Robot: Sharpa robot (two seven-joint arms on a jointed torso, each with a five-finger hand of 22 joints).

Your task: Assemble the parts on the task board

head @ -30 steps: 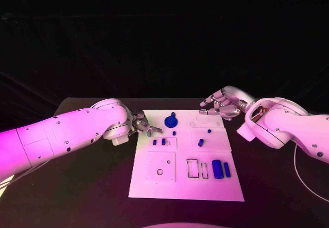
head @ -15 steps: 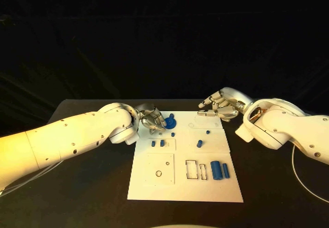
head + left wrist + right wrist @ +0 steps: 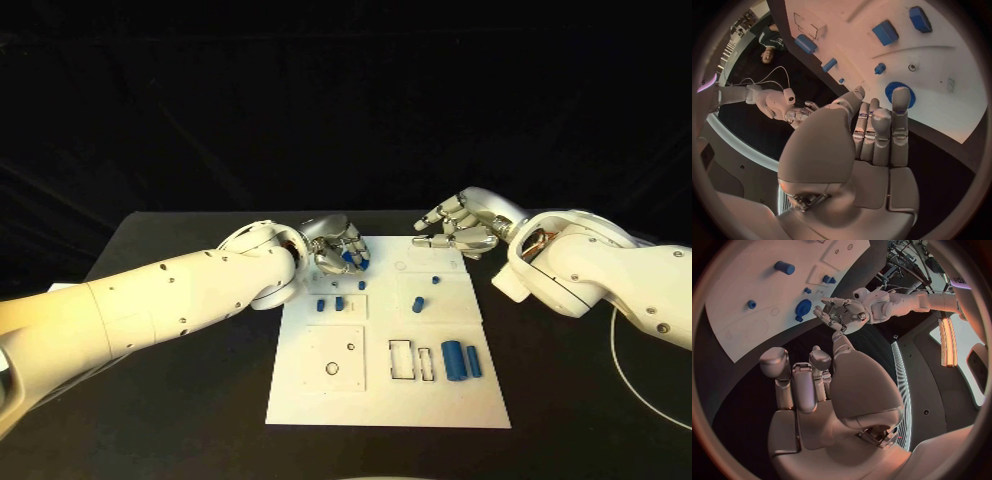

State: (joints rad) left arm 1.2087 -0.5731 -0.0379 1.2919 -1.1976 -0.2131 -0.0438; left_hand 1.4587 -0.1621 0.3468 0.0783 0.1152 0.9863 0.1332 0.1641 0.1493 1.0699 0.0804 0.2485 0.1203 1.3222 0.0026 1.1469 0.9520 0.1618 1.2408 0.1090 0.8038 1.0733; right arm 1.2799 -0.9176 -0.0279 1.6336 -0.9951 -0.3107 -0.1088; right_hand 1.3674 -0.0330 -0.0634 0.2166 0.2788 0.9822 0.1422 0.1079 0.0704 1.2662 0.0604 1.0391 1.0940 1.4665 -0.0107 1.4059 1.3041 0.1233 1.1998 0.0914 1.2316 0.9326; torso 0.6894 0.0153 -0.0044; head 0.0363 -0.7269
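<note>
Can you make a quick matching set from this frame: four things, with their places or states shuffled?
Things:
1. left hand
2. right hand
3. blue gear
4. two long blue parts

Places or states:
A. side by side on the near right part of the task board
B. at the board's far right corner, fingers curled, holding nothing
C. over the board's far left corner, at the gear, fingers apart
D. at the board's far left, by the left hand's fingers

Pairs: 1-C, 2-B, 3-D, 4-A
</note>
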